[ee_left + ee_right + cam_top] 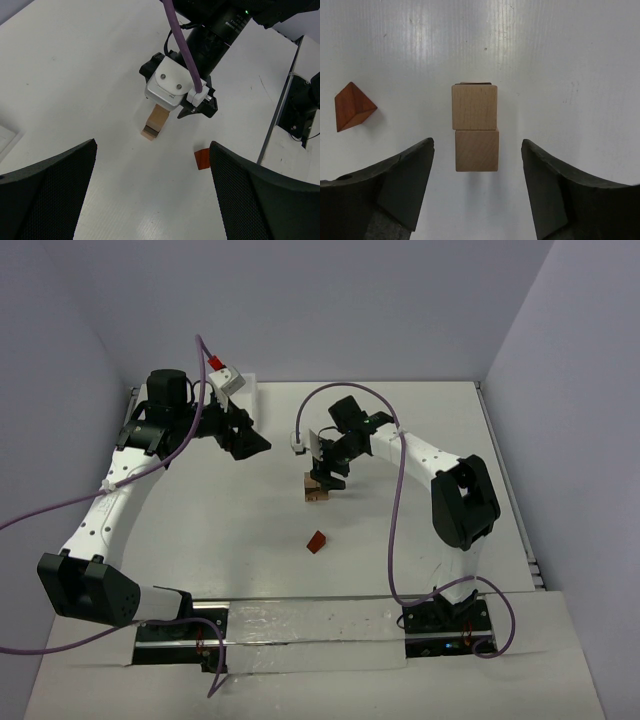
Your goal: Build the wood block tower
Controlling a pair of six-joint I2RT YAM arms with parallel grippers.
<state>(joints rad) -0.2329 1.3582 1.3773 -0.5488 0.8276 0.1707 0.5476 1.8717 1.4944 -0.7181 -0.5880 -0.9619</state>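
One reddish wedge (pixel 352 106) lies apart from the wood block tower (pixel 475 127).
Spread right fingers (pixel 402 185) flank it without touching; left fingers (pixel 50 195) gape wide, well away.

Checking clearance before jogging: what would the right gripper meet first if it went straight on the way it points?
Probably the wood block tower, standing between the right gripper's open fingers; they would straddle it, then touch the table. Depth is unclear, so which comes first is uncertain.
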